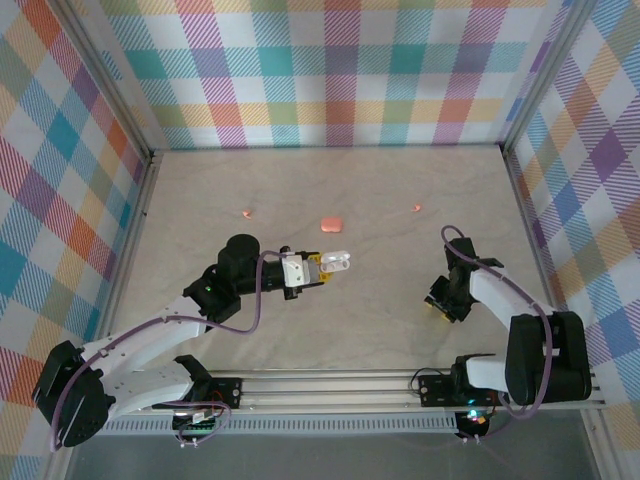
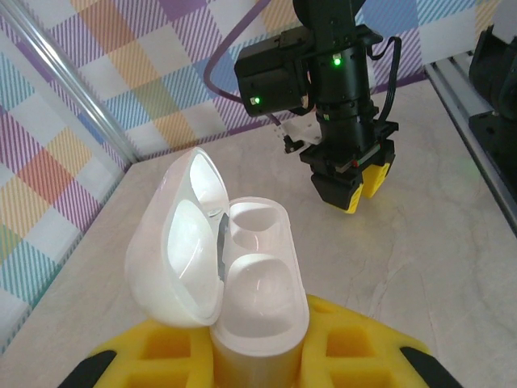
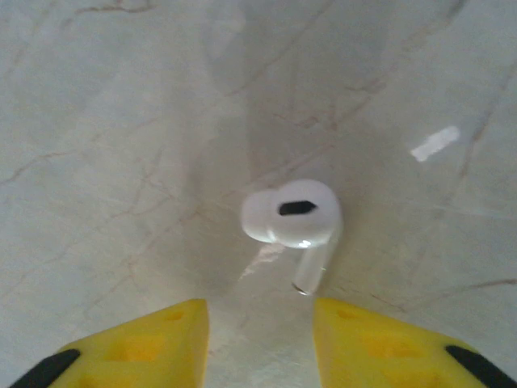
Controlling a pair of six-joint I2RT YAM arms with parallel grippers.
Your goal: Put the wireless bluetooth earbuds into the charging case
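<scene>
Left fingers (image 2: 355,347) clamp the white case (image 2: 258,283). Right fingers (image 3: 153,331) stand apart. The earbud (image 3: 291,214) at their twelve o'clock looks light and slick, so pinch its bulb.

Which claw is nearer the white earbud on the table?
Right. The right claw is poised just over the white earbud; the left claw, holding the open white case, is off to its left.

Charging case (image 2: 258,299): white, rounded, glossy; hinged open, both wells empty; upright, clamped in left hand (image 1: 322,268).
Earbud (image 3: 295,214): white, glossy; lying flat on bench (image 3: 121,121), dark oval port facing up, stem pointing toward the camera.
</scene>
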